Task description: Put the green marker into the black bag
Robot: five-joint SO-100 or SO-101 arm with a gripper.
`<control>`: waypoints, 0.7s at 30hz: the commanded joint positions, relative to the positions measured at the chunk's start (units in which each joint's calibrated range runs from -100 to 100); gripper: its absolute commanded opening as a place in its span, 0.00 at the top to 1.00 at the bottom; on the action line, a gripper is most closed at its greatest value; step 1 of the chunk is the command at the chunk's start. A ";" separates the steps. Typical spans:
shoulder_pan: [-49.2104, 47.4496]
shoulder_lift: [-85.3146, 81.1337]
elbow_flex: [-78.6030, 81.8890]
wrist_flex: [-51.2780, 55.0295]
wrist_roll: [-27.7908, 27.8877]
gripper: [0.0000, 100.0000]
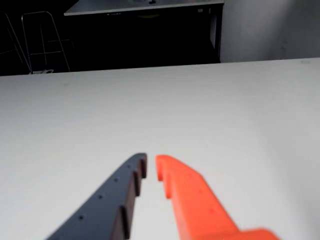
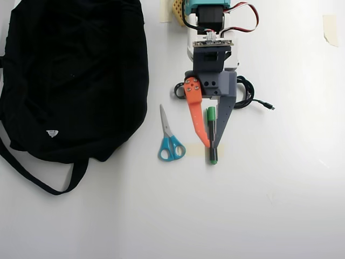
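In the overhead view the green marker (image 2: 211, 123), black-barrelled with a green cap and green end, lies flat on the white table just right of centre. My gripper (image 2: 212, 144) hovers over it, the orange finger on its left and the dark grey finger on its right. The wrist view shows the gripper (image 1: 151, 162) with only a thin slit between the fingertips and nothing held; the marker is out of sight there. The black bag (image 2: 75, 70) fills the overhead view's upper left, well left of the gripper, with a small white label and a long strap (image 2: 32, 172).
Blue-handled scissors (image 2: 170, 143) lie between the bag and the marker. A coiled black cable (image 2: 245, 94) sits beside the arm's base. Tape scraps (image 2: 329, 27) are stuck at the right. In the wrist view the table's far edge (image 1: 160, 67) meets a dark room.
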 commanded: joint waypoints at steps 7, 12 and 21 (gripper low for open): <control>-1.74 -1.70 -1.67 4.73 -0.19 0.98; -2.49 -1.62 -12.10 29.11 0.33 0.98; -6.23 -1.28 -18.47 52.62 0.28 0.98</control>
